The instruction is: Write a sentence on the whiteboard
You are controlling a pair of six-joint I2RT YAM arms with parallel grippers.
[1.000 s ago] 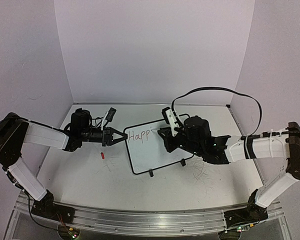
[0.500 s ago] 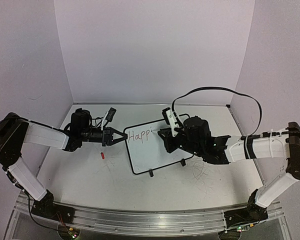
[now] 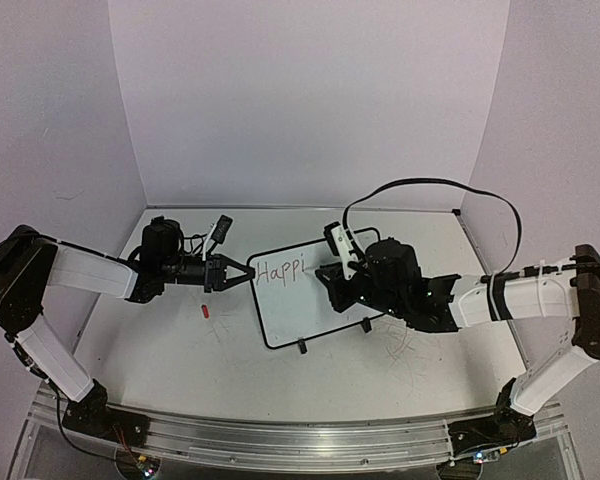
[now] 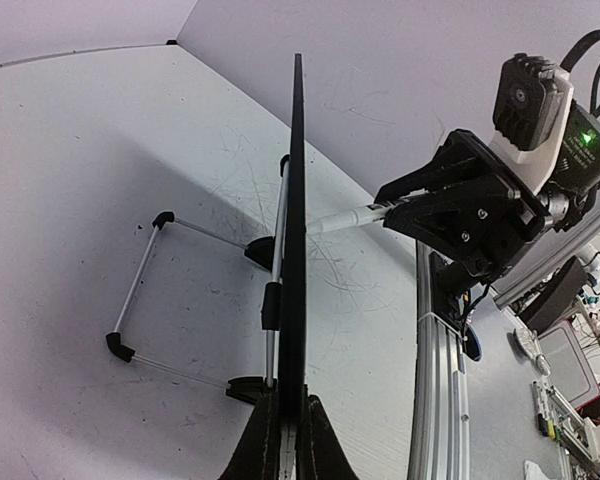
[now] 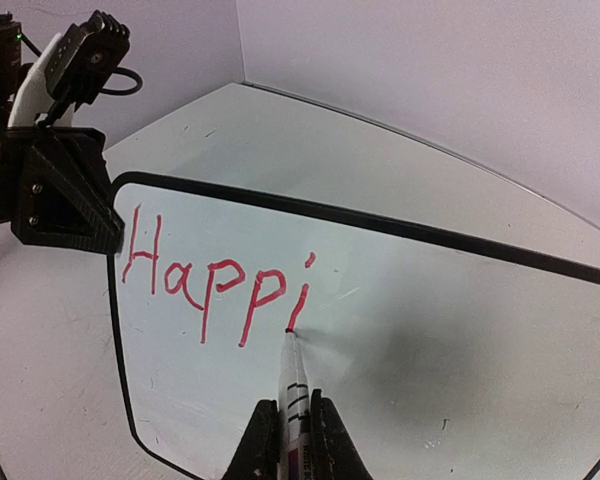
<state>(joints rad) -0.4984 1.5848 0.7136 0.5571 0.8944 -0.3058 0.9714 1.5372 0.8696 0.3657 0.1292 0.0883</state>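
The whiteboard runs lengthwise left to right at mid-frame, and the sentence reads "Happi". The left gripper pinches its edge. The right gripper, clamping a marker, hides the board's right end.

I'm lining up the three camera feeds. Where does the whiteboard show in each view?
Top external: whiteboard lies at the centre of the picture.
Left wrist: seen edge-on, a dark upright line mid-frame.
Right wrist: its white face fills the lower picture.
Shared landmark: the left gripper shut on the board's edge, visible in all three.
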